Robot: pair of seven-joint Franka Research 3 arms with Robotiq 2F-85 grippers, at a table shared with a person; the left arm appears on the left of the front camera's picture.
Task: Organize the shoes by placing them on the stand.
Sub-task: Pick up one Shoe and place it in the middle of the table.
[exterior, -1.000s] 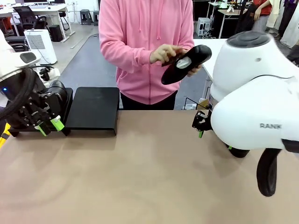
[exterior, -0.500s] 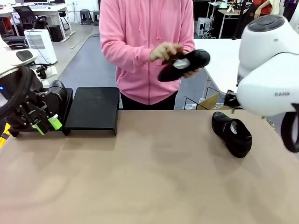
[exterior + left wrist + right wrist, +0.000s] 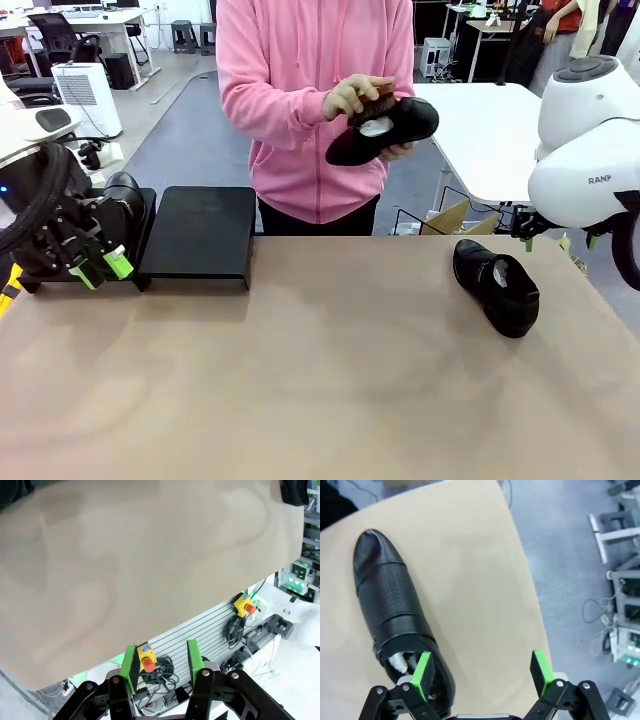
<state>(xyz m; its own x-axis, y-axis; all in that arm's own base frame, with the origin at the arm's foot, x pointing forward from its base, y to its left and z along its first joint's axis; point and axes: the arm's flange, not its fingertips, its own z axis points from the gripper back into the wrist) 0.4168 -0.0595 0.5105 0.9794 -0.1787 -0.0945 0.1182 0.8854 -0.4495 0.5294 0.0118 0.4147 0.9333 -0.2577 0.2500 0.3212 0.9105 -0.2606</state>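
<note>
Right gripper (image 3: 481,657) hangs wide open over 1 glossy black leather shoe (image 3: 497,285) near the tan table's (image 3: 300,380) right edge, likely poised to grasp it. Left gripper (image 3: 161,650), part-open, holds nothing beside the low matte-black stand (image 3: 200,235), its right unit bare, at the far-left corner. Beyond, a person's hand (image 3: 352,97) holds another shoe (image 3: 390,130).

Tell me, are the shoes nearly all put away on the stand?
Not yet. The stand has a bare unit in plain sight. In hand: the person holds one shoe. Left: another shoe lies on the table by the open right gripper; both need placing.
</note>
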